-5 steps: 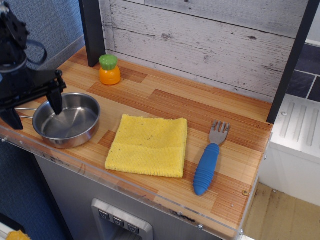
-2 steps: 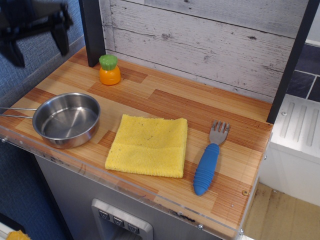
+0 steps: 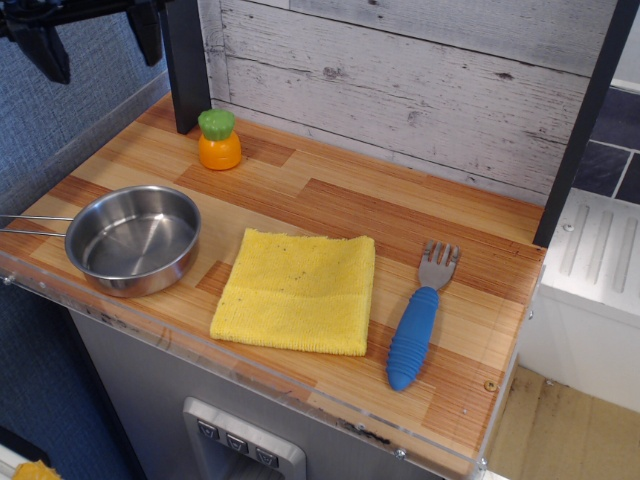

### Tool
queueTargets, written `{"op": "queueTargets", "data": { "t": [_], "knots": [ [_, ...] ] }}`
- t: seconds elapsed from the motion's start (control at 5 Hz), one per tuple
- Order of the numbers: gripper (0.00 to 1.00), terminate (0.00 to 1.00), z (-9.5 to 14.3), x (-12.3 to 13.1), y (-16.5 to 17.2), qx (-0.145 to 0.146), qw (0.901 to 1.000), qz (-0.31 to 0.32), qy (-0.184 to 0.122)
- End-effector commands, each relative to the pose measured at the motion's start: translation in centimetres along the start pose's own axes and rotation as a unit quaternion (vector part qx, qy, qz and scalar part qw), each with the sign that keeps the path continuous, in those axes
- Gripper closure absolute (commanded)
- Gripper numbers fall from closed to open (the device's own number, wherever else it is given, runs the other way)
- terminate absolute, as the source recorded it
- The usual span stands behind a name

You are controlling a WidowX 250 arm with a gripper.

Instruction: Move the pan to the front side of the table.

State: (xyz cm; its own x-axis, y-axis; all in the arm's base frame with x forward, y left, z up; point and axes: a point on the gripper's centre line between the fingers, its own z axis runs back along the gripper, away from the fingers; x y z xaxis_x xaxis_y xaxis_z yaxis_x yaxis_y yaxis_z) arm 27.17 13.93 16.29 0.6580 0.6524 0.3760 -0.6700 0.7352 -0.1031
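— Where is the pan?

— The pan [image 3: 133, 240] sits on the tabletop [image 3: 330, 200] at its left end, close to the clear front edge. It stands upright and nothing of mine touches it.

— What does it look like?

— Small, round, shiny steel, shaped like a shallow bowl. The inside is bare and mirrors the light. A thin wire handle runs from its left side out toward the left edge of the view.

— And your pincer?

— My pincer [image 3: 98, 35] is up in the top left corner, high above the tabletop and well apart from the pan. Its two dark fingers [image 3: 48, 52] point down with a wide gap between them, holding nothing.

— What else is on the tabletop?

— A yellow cloth [image 3: 296, 291] lies just right of the pan, near it but apart. A fork [image 3: 418, 318] with a blue handle lies right of the cloth. An orange toy [image 3: 218, 139] with a green top stands behind the pan, near the back wall.
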Motion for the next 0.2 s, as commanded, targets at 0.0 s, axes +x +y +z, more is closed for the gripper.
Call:
{"op": "queueTargets", "data": {
  "t": [0.0],
  "knots": [
    [0.0,1.0,1.32,0.32,-0.11,-0.003,0.9998,0.0,-0.018]
  ]
}}
